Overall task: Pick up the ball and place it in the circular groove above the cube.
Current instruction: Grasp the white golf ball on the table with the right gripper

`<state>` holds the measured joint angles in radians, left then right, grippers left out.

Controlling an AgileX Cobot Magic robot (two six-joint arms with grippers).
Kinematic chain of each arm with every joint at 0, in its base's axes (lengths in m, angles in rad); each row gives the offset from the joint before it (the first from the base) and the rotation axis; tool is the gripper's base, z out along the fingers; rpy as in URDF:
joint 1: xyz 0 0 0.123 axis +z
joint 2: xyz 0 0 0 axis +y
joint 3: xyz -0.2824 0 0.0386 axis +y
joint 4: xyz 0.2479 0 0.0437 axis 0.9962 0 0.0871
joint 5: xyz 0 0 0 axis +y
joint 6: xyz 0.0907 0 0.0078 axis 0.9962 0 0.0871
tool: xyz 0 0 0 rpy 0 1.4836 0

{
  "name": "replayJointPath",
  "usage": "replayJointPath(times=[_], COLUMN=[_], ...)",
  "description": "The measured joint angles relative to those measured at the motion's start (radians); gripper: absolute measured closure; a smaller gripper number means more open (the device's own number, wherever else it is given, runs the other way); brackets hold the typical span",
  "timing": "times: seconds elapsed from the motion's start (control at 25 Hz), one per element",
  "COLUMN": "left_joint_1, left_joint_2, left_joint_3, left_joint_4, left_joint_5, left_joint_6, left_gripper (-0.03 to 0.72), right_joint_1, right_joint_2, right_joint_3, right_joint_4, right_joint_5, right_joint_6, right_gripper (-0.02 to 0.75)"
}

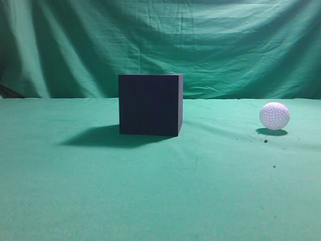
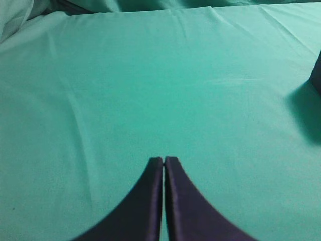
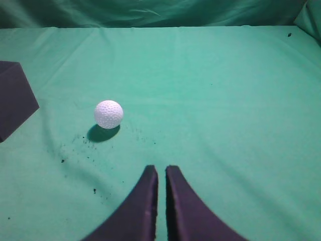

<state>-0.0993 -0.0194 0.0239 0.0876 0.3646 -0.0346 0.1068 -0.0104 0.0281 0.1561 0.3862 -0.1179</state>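
The dark navy cube stands on the green cloth at mid-table; its top face is hidden at this low angle. Its corner also shows at the left edge of the right wrist view and at the right edge of the left wrist view. The white dimpled ball rests on the cloth far to the right of the cube. In the right wrist view the ball lies ahead and left of my right gripper, which is shut and empty. My left gripper is shut and empty over bare cloth. Neither gripper shows in the exterior view.
A green cloth covers the table and hangs as a backdrop. Small dark specks lie on the cloth near the ball.
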Motion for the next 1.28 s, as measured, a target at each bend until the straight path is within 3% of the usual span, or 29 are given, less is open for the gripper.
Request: replayJointPath(times=[0.88,0.92,0.96,1.2,1.28], left_joint_1=[0.000,0.000,0.000,0.000,0.000], left_joint_2=[0.000,0.000,0.000,0.000,0.000], left_joint_3=[0.000,0.000,0.000,0.000,0.000], left_joint_4=[0.000,0.000,0.000,0.000,0.000], left_joint_5=[0.000,0.000,0.000,0.000,0.000], left_joint_6=[0.000,0.000,0.000,0.000,0.000], left_gripper=[0.688,0.688,0.688,0.688,0.688], right_joint_1=[0.000,0.000,0.000,0.000,0.000], right_joint_2=[0.000,0.000,0.000,0.000,0.000], right_joint_3=[0.000,0.000,0.000,0.000,0.000], right_joint_4=[0.000,0.007,0.024,0.102,0.110], right_joint_5=[-0.021,-0.045,-0.082,-0.443,-0.479], right_joint_6=[0.000,0.000,0.000,0.000,0.000], right_gripper=[0.738,0.738,0.690,0.690,0.690])
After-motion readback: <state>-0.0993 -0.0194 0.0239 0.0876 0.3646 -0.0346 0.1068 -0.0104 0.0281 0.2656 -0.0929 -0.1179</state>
